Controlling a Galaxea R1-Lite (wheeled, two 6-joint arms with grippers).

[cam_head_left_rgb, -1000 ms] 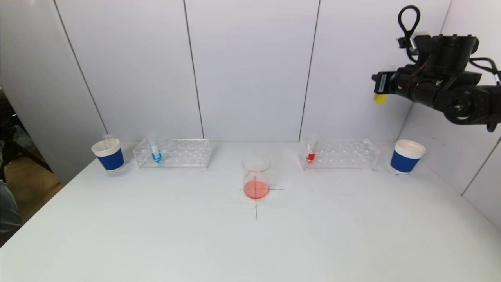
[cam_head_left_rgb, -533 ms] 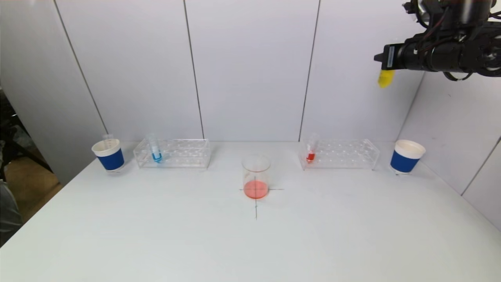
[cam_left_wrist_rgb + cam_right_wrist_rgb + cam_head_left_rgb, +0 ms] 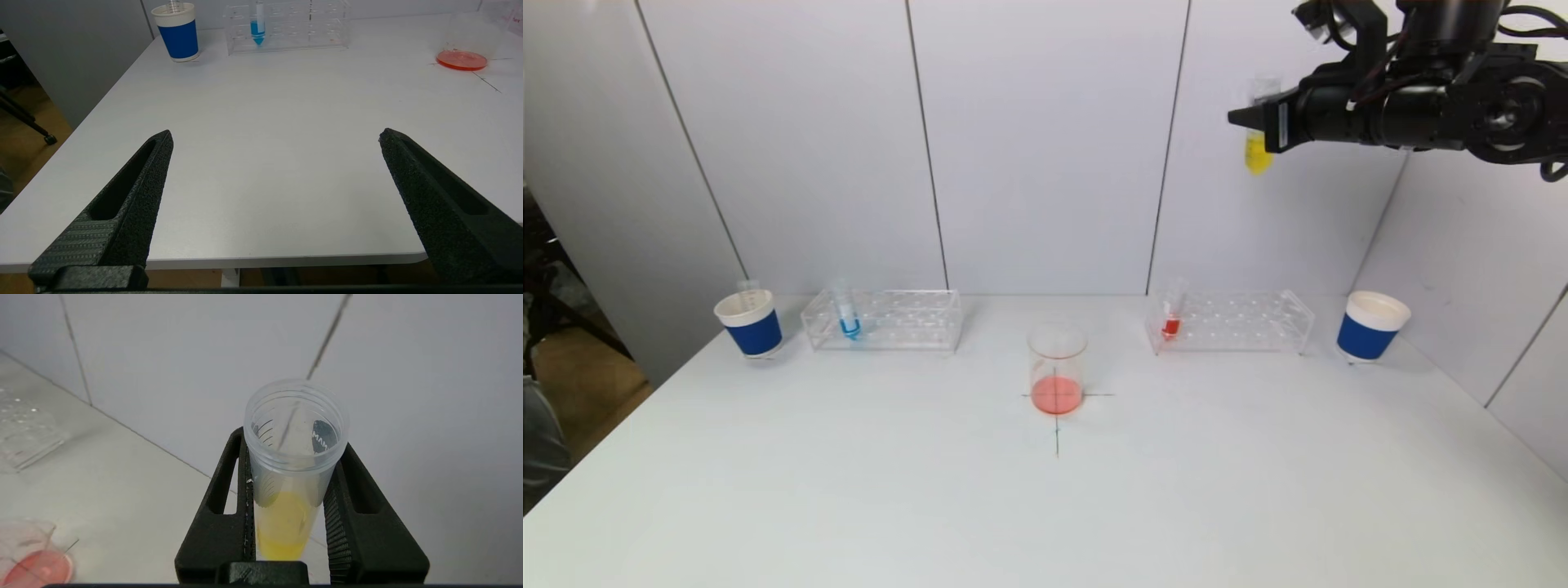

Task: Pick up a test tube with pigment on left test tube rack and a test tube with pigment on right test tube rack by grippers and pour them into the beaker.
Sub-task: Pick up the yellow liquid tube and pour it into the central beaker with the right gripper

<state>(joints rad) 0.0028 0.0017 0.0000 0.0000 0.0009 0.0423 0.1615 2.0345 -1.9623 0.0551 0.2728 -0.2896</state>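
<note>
High above the table's right side, my right gripper (image 3: 1255, 122) (image 3: 292, 442) is shut on an upright, uncapped test tube holding yellow pigment (image 3: 1258, 149) (image 3: 291, 465). The beaker (image 3: 1057, 369) (image 3: 29, 555) with orange-red liquid stands mid-table on a drawn cross, far below and to the left of that tube. The left rack (image 3: 882, 320) holds a blue-pigment tube (image 3: 848, 315) (image 3: 258, 28). A red-pigment tube (image 3: 1173, 315) stands in the right rack (image 3: 1232, 322). My left gripper (image 3: 274, 134) is open and empty over the table's near edge, out of the head view.
A blue-banded paper cup (image 3: 749, 322) with an empty tube in it stands left of the left rack. A second cup (image 3: 1370, 326) stands right of the right rack. White wall panels close the back and right side. The table's edge drops off at the left.
My right arm has risen and swung leftward with the yellow tube, which now hangs upright. Nothing on the table has moved.
</note>
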